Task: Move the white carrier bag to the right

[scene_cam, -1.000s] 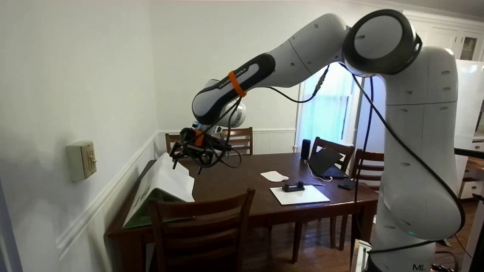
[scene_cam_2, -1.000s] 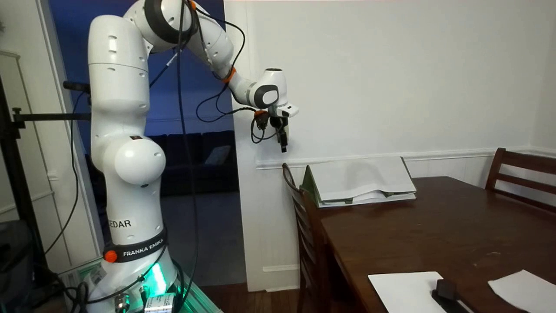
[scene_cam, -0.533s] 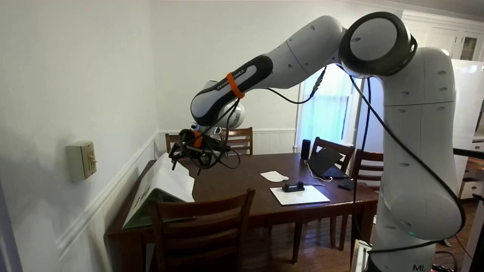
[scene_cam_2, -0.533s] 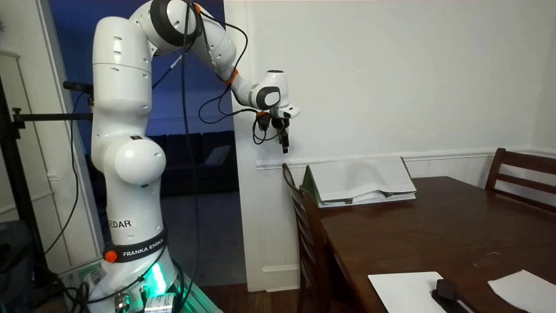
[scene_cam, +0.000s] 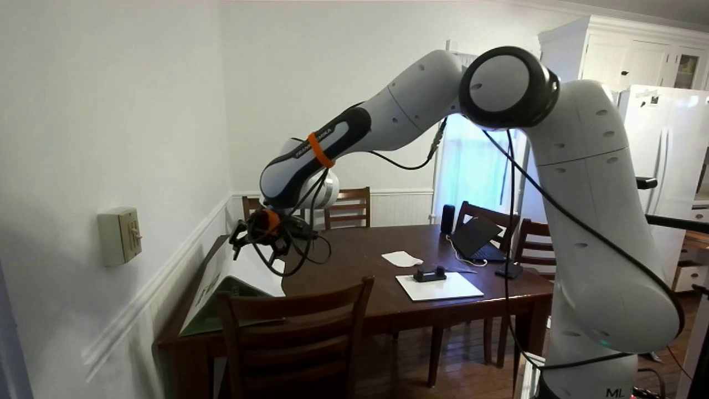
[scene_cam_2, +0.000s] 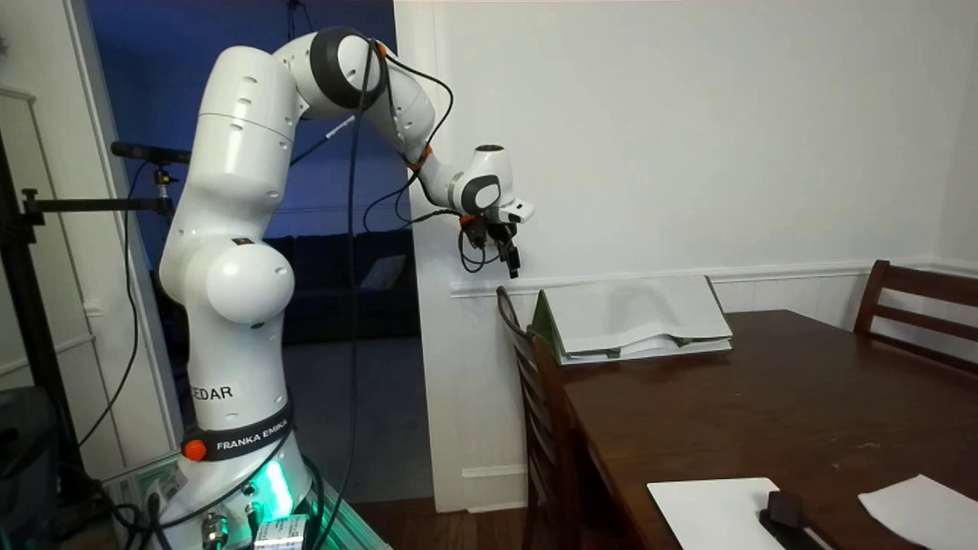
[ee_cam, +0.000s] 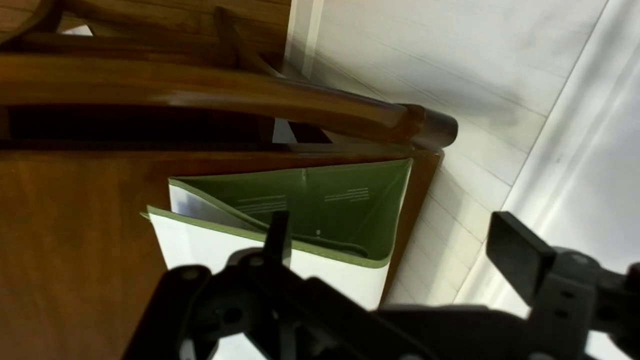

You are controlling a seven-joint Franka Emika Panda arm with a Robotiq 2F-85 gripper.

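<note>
Progress: prob approach stage only. Large white, stiff, creased paper-like carrier bag sits at the wall end of the dark brown wooden tabletop, green-lined mouth facing a brown slat-back wooden chair. Black two-fingered jaws are spread wide, nothing btwn them; wrist view shows one jaw in front of the bag's white side, the other in front of the plain white wall. In an exterior view the white robot arm holds them higher than the bag, off its chair end & apart from it. So: jaws up nr the bag = done; grip, shift to rt & release = TBD. Which way counts as rt, can't tell from here. Edge by the mouth is prob the best bite, IMO.

Surface, rest of it: flat white square board w/ small black holder on top, small white paper sheet nr it, black laptop, upright black cylinder (speaker?), thin dark slab, maybe a phone.

Room looks like a dining area: white moulded rail along the wall, bright window w/ pale curtain, white fridge in bkgd, other brown wooden chairs by the tabletop. Beyond, a blue-walled next room w/ dark sofa, too dim for detail.
</note>
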